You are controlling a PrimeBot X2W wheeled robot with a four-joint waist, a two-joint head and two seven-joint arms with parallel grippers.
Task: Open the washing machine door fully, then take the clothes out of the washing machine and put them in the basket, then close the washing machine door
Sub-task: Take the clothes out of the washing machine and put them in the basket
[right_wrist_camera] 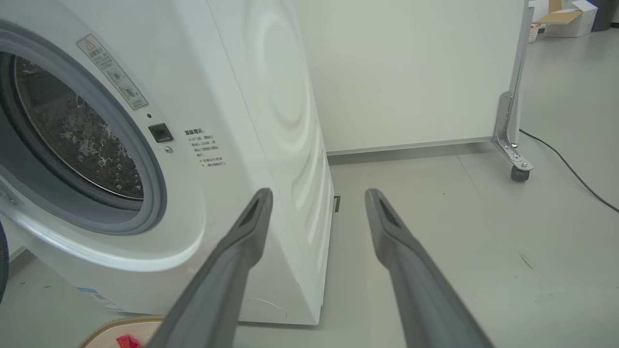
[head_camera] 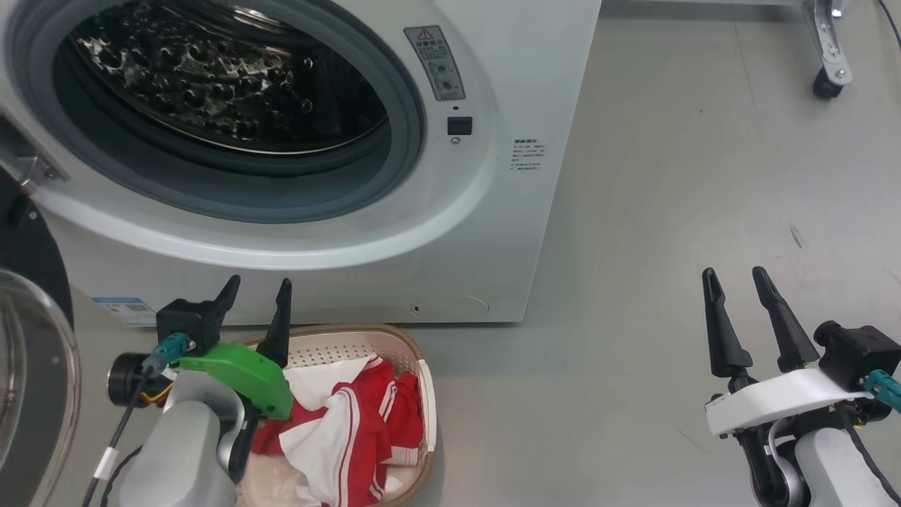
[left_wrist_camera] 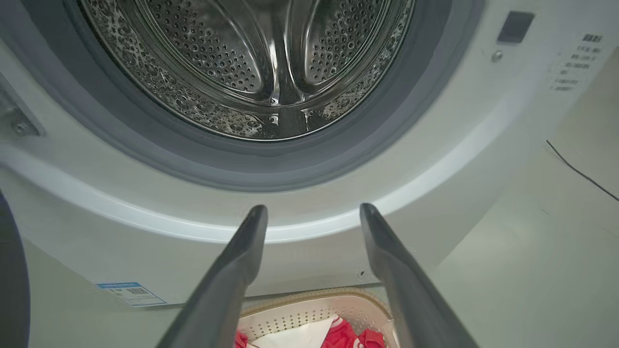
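The white washing machine [head_camera: 493,232] stands with its porthole uncovered and its steel drum [left_wrist_camera: 261,63] bare inside. Its door [head_camera: 32,380] hangs swung out at the far left, black rim and clear glass bowl showing. Red and white clothes [head_camera: 352,429] lie heaped in the cream basket [head_camera: 415,359] on the floor before the machine. My left gripper [head_camera: 257,289] is open just above the basket's back rim, holding nothing, fingers pointing at the machine's front. My right gripper [head_camera: 735,276] is open and empty over bare floor to the right, well away from the basket.
Grey floor [head_camera: 669,211] stretches to the right of the machine. A white partition on a caster foot [right_wrist_camera: 517,171] stands behind, with a black cable [right_wrist_camera: 570,169] trailing across the floor. Cardboard boxes [right_wrist_camera: 563,17] sit in the far corner.
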